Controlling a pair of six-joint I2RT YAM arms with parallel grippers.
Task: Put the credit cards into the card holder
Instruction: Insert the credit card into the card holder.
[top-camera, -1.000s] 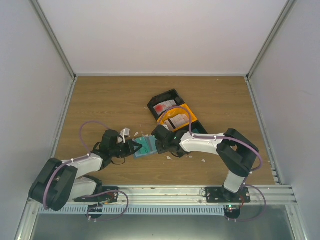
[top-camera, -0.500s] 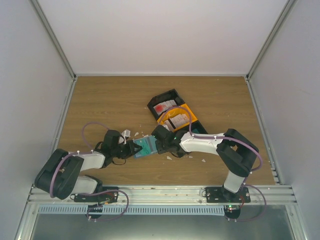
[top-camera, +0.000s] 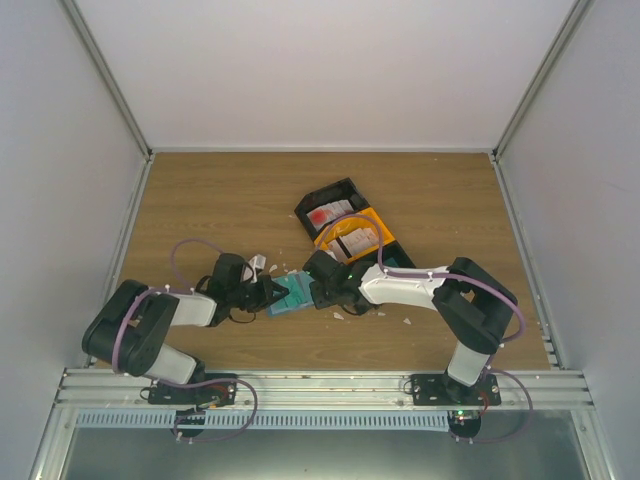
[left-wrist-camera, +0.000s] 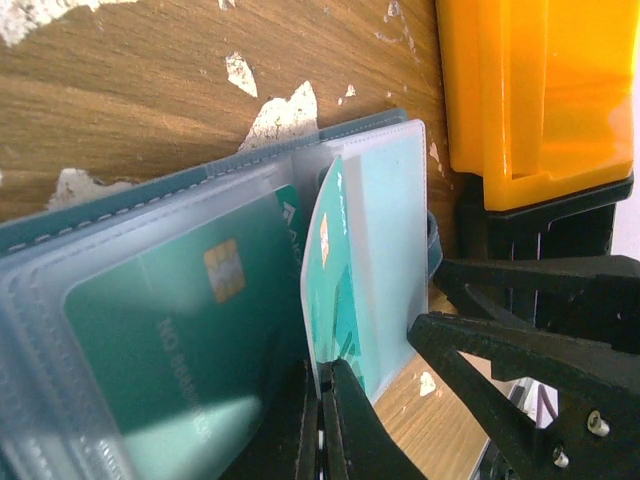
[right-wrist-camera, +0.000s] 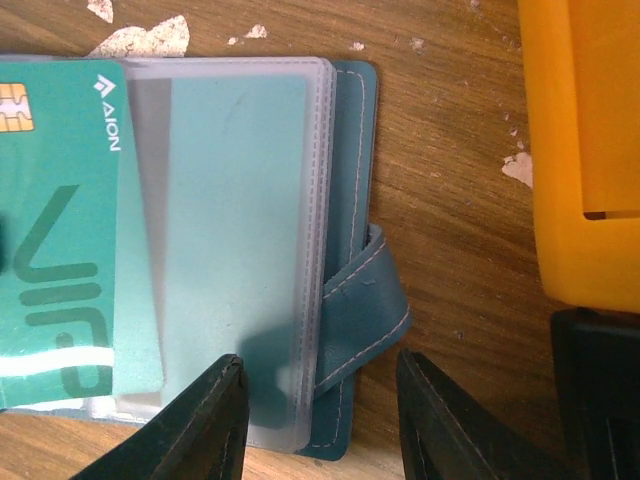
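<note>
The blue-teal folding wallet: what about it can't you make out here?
- Top view: the blue-teal folding wallet is too small to read.
- Left wrist view: the teal-green plastic card has its number blurred by its clear sleeve; frame edge cuts the wallet's left side.
- Right wrist view: card's left part cut off; right tool hides part of wallet's bottom edge.

The card holder (top-camera: 293, 293) lies open on the surface (top-camera: 220, 200), about midway along and toward its near edge; the left tool (top-camera: 268, 296) is at its left, the right tool (top-camera: 318, 292) at its right; a credit card (right-wrist-camera: 60, 250) sits partly in its sleeve; the trays (top-camera: 322, 196) lie behind, to the right.
</note>
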